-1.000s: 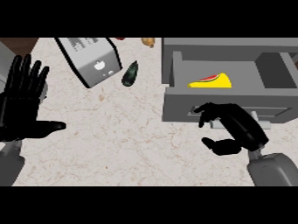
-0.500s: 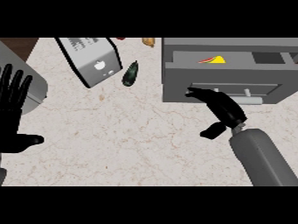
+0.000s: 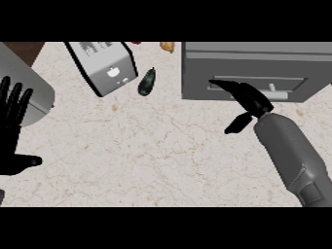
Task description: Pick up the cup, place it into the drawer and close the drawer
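Right hand (image 3: 253,101), fingers straight, touches the shut drawer (image 3: 298,73); left hand (image 3: 3,133) rests open

Grey appliance (image 3: 103,68) beside a dark green vegetable (image 3: 147,82) on the marble counter (image 3: 147,146)

1. On the counter (image 3: 154,146), the drawer cabinet (image 3: 269,68) stands at upper right of the frame.
2. A box (image 3: 103,65) sits upper centre-left, a small vegetable (image 3: 147,81) just right of it.
3. A bulky object (image 3: 21,82) occupies the left edge.
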